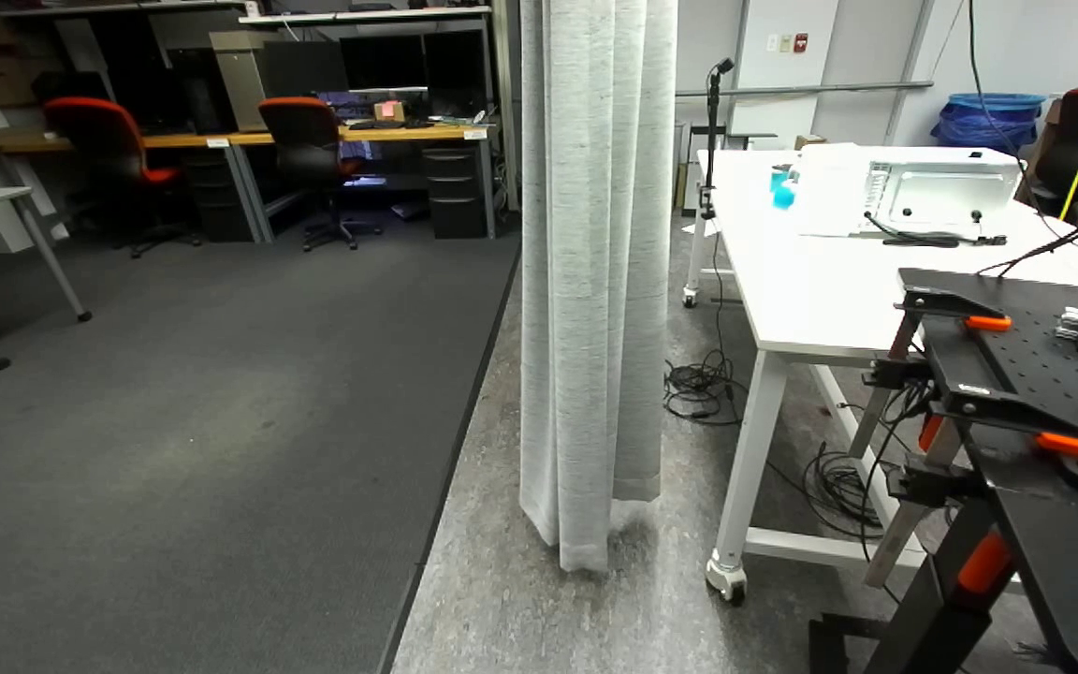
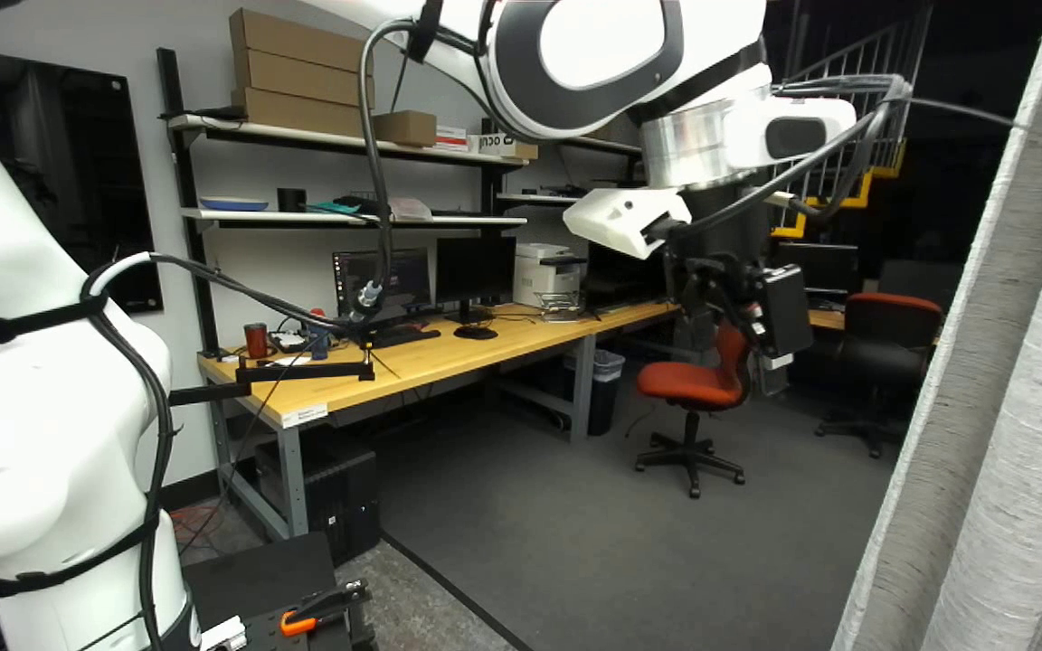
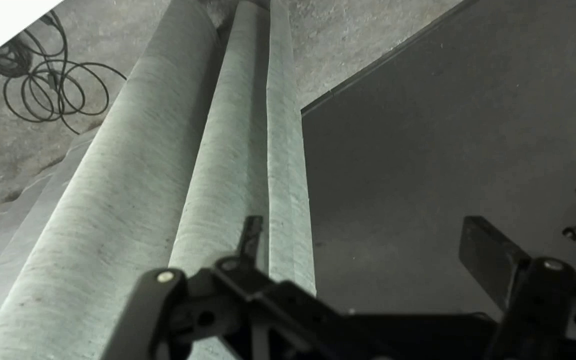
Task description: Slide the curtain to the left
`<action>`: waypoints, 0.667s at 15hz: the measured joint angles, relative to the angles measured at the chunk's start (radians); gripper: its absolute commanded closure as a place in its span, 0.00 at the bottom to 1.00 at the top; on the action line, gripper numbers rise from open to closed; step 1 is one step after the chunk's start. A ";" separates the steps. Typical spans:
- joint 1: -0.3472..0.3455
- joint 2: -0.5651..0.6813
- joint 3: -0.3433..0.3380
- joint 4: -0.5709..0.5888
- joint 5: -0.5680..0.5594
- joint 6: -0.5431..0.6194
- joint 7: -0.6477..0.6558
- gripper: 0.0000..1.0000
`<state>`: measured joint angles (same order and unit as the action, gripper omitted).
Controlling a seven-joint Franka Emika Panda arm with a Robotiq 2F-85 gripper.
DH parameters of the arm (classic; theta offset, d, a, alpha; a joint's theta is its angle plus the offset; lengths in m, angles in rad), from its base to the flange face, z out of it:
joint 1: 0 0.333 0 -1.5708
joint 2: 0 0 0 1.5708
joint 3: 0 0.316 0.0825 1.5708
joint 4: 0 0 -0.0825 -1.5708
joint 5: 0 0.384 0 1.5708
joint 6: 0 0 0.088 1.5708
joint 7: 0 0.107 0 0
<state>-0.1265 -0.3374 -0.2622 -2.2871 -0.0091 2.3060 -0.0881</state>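
The curtain (image 1: 586, 281) is pale grey-white pleated fabric hanging nearly to the floor in an exterior view. Its edge part (image 2: 1009, 434) also shows at the right side in an exterior view. In the wrist view the curtain (image 3: 118, 190) fills the left half, its free edge running down the middle. My gripper (image 3: 360, 232) is open in the wrist view. Its left finger overlaps the curtain folds near the free edge; its right finger is over the dark floor. Whether the left finger touches the fabric cannot be told. My gripper (image 2: 774, 357) hangs left of the curtain in an exterior view.
A white table (image 1: 801, 290) with a microwave (image 1: 941, 192) stands right of the curtain. A black clamped mounting table (image 1: 1016, 440) is in front of it. Coiled cables (image 1: 703, 384) lie on the floor. An orange chair (image 2: 693, 384) and wooden desk (image 2: 449, 357) stand behind the arm.
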 measured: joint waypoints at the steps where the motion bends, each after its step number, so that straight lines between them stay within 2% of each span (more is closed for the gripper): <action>1: 0.000 0.029 -0.003 0.026 0.010 0.019 -0.011 0.00; 10: -0.001 0.309 -0.004 0.282 0.082 0.116 -0.119 0.00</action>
<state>-0.1280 -0.0284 -0.2664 -2.0054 0.0733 2.4221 -0.2071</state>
